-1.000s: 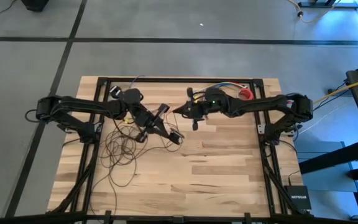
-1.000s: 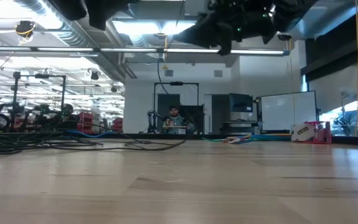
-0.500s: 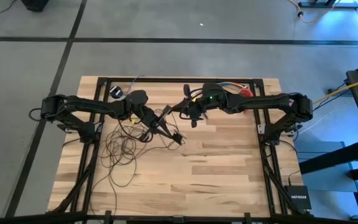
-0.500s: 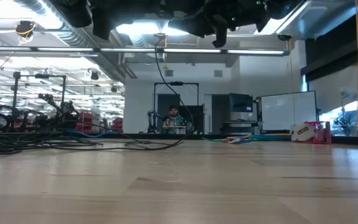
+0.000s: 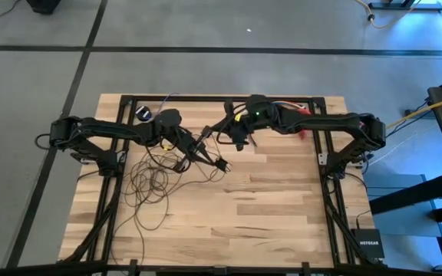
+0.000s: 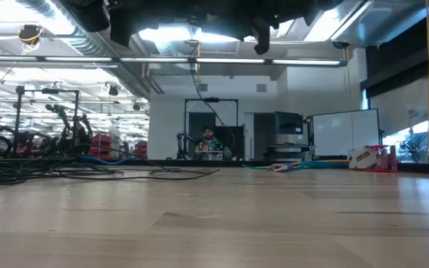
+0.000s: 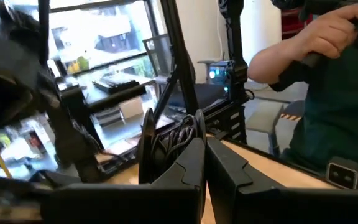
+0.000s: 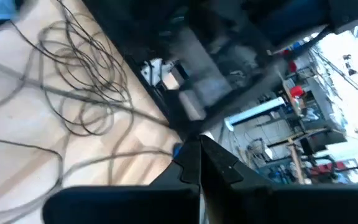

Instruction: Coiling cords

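The thin dark cord lies in many loose loops [image 5: 150, 184] on the table's left half; its loops also show in the right wrist view [image 8: 86, 81]. The small black puck [image 5: 144, 113] lies near the far left corner. My left gripper [image 5: 221, 164] is above mid-table, shut on a bunch of cord loops [image 7: 178, 132]. My right gripper [image 5: 215, 129] is shut and points toward the table's left, just beyond the left gripper. In the low view one strand [image 6: 194, 89] hangs from above toward the table. My left gripper pinches several cord loops [image 7: 185, 127] between its two shut fingers; the loops arch above the fingertips, clear of the table. My right gripper [image 8: 199, 144] is shut above the table; I cannot tell whether it touches a strand of cord.
Multicoloured wires [image 5: 282, 103] lie at the far edge right of centre, with a red and white object [image 6: 365, 158] near them. A yellow cable [image 5: 413, 115] runs off the table's right side. A person's hand [image 7: 303, 43] shows beyond the table.
My right gripper has risen a little and turned. My left arm has shifted a little to the right. The strand hanging in the low view now reaches lower and curves more.
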`<state>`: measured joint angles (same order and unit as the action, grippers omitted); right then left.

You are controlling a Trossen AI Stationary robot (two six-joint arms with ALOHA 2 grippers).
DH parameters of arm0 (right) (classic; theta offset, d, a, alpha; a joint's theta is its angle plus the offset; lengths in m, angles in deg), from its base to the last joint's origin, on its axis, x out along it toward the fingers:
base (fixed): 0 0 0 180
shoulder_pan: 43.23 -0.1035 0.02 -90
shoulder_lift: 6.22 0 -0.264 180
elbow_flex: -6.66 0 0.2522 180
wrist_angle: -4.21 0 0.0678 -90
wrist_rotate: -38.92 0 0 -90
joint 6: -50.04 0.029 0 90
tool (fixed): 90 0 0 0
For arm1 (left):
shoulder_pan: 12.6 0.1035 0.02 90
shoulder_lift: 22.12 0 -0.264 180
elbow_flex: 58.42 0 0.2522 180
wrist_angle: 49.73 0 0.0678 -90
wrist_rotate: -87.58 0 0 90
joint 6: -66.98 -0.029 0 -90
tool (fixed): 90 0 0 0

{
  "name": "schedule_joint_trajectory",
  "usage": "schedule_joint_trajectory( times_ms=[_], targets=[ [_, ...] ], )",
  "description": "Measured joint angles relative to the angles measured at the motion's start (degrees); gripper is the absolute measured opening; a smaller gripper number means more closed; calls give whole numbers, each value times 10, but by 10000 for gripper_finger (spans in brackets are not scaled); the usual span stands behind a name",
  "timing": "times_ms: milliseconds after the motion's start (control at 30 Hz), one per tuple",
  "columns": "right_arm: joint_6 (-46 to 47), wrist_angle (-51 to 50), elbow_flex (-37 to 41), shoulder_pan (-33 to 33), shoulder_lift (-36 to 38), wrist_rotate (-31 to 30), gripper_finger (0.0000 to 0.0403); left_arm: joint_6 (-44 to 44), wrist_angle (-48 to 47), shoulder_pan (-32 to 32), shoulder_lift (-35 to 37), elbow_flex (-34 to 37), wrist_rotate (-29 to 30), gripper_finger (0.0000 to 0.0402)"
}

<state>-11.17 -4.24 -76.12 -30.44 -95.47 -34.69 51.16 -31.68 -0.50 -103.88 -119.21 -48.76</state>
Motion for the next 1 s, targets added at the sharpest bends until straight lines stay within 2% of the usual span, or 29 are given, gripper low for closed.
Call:
schedule_joint_trajectory(
  times_ms=[133,300,433,533,700,767,867,933,1000],
  targets=[
    [-23,-34,-21,-2,17,-38,1,6,-40,1,-4,2,15,1],
    [-23,-102,-34,-1,21,-62,1,10,-32,7,-2,1,56,1],
    [-23,-121,-37,-14,28,-99,1,18,-33,15,-2,2,61,1],
    [-20,-136,-37,-23,27,-169,2,14,-40,17,-2,2,61,1],
    [-3,-148,-37,-50,39,-356,23,6,-47,16,-2,2,60,1],
    [16,-145,-45,-63,46,-406,37,4,-47,16,-2,2,60,1],
    [86,-150,-49,-69,67,-401,65,0,-47,16,-2,2,60,1],
    [154,-179,-49,-60,85,-359,86,2,-47,16,-2,2,60,1],
    [227,-247,-49,-44,102,-285,108,2,-47,15,-2,2,60,1]
  ],
)
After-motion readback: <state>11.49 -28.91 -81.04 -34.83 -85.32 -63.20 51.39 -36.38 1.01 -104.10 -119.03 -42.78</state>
